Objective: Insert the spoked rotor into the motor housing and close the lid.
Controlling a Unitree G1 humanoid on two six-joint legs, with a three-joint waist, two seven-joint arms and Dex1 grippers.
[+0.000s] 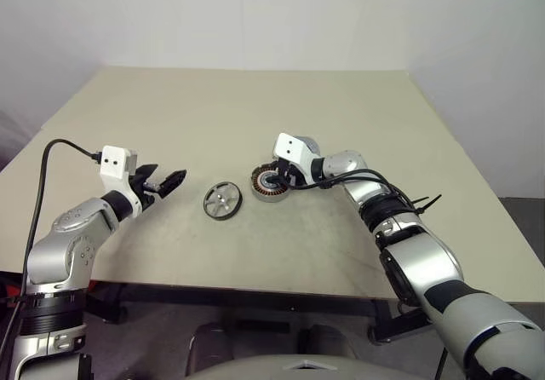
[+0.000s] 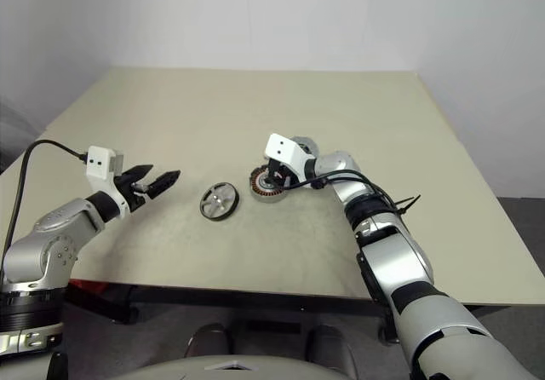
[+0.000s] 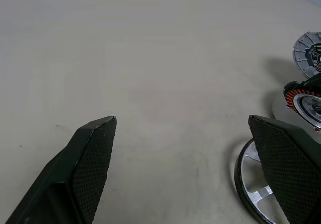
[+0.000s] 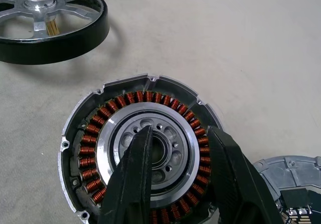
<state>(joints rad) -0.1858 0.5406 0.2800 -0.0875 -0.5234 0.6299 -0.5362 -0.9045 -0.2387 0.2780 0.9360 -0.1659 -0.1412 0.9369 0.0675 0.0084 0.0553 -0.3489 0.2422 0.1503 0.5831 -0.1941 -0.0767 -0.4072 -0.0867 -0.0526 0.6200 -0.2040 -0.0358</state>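
Observation:
The spoked rotor [image 1: 222,200], a black-rimmed wheel with silver spokes, lies flat on the table between my two arms. Just to its right sits the motor housing [image 1: 263,189], a round silvery shell with a ring of copper-brown coils [image 4: 90,133] inside. My right gripper [image 1: 277,178] is down over the housing's centre [image 4: 178,129]. The lid [image 4: 288,176], a grey round piece with a green board, lies close behind the housing, partly hidden by my right wrist. My left gripper [image 1: 168,175] hovers open and empty to the left of the rotor [image 3: 253,194].
The beige table [image 1: 255,107] stretches far back towards a white wall. Its front edge runs close under my forearms. Black cables hang from both wrists.

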